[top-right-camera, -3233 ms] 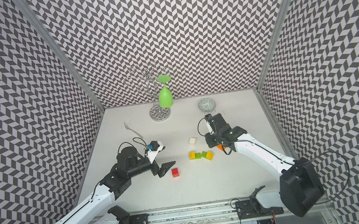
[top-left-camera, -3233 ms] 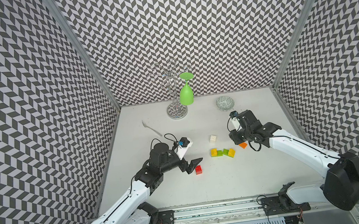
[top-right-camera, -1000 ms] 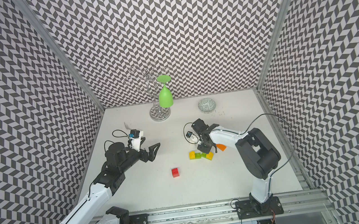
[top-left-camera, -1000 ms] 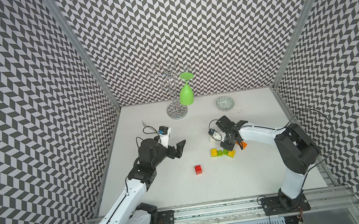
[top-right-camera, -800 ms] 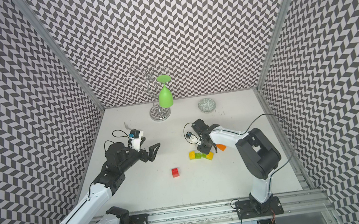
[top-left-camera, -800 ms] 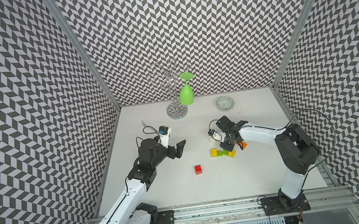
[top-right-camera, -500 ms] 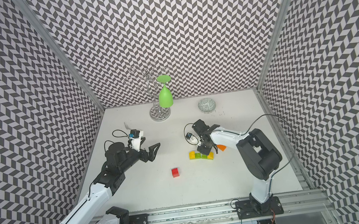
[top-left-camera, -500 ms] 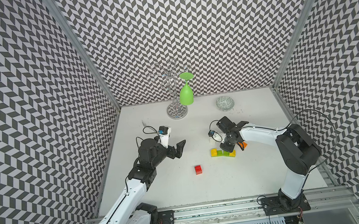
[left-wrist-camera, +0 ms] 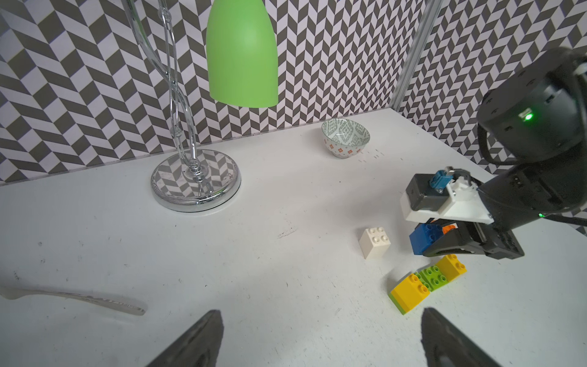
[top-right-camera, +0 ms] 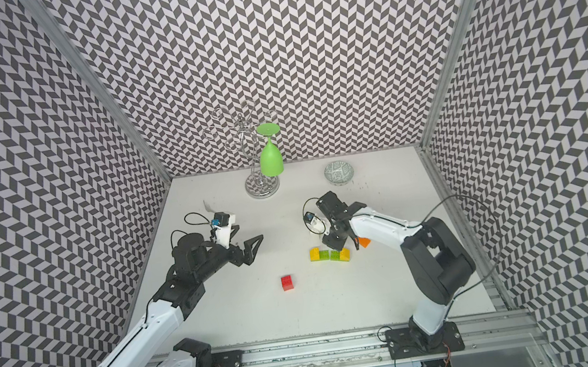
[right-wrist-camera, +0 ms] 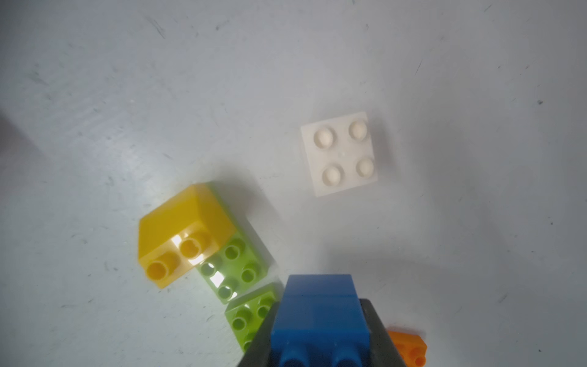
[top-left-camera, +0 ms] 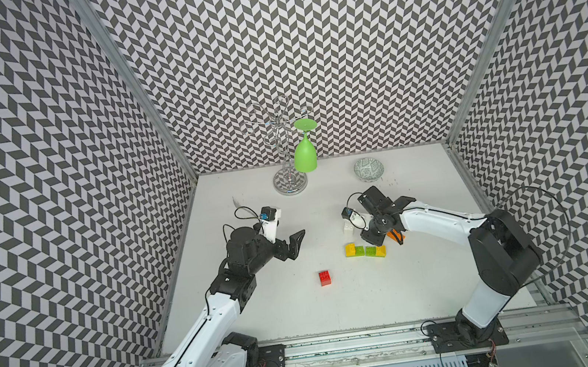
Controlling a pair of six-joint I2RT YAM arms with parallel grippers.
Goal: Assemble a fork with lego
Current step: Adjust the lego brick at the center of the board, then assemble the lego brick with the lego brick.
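Your right hand is closed firmly on the blue brick, one dark finger on each side of it. It holds the brick low, just beside the row of joined pieces; you cannot tell from these views whether the brick touches the surface.

The fork is not built. What is there is a short row in the middle of the surface: two lime green bricks lying end to end, with a yellow brick seated on each outer end, so the green studs show in between. In both top views the row reads yellow, green, green, yellow.

The white brick stands alone, studs up, near the row on its far side. The orange brick lies just beside your right hand, partly hidden under it. The red brick sits well apart from the row, nearer the front rail.

Your left hand is spread wide and empty, raised above the surface, well apart from every brick.

At the back stand a wire rack with a green goblet hanging upside down and a patterned bowl; a pale plastic fork lies near the left wall
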